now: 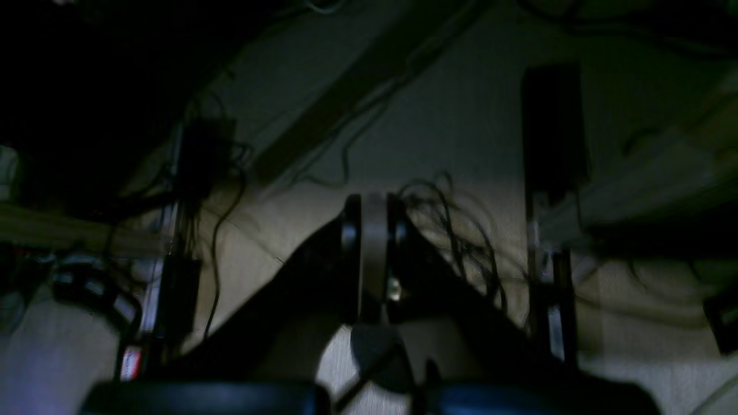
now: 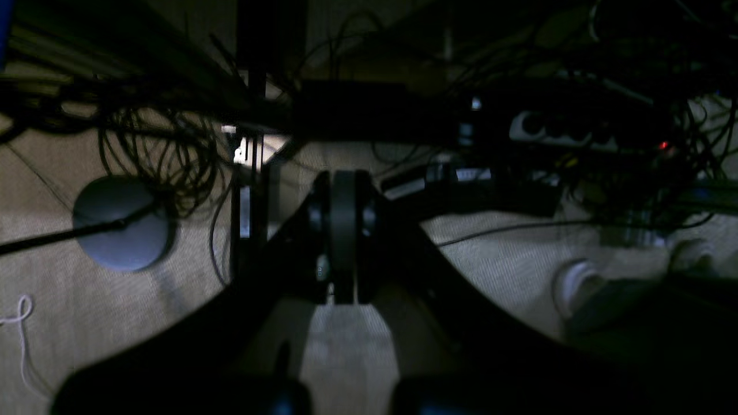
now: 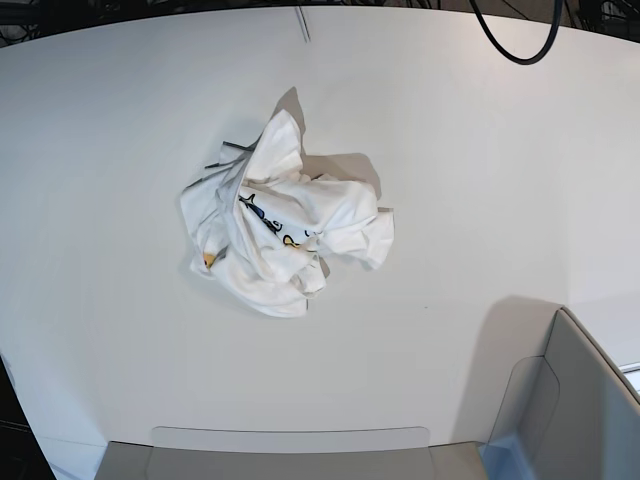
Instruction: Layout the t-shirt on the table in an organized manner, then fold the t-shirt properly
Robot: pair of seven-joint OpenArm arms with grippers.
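Overhead, the base view shows the t-shirt [image 3: 285,228] lying in a crumpled heap near the middle of the table [image 3: 110,130], a broad white surface with a curved far edge. Its cloth is bunched into loose peaks and folds, with scraps of blue, yellow and orange print peeking from the creases. No sleeve, hem or collar can be picked out, so laying it flat has not yet begun. A grey bin-like corner piece [image 3: 560,410] sits at the near right, well apart from the shirt. A black cable [image 3: 515,45] loops across the far edge.

Neither arm appears above the table. Both wrist cameras look down at a dim floor strewn with tangled cables [image 1: 455,230] and power gear, which suggests the arms are out past the table's edge, away from the work. The left gripper [image 1: 373,253] has its fingers pressed together with nothing between them. The right gripper [image 2: 343,242] is likewise pressed together and empty. A round grey base [image 2: 118,222] rests on the carpet beside it.

The likely first step is bringing both arms to the heap and finding an edge to spread.
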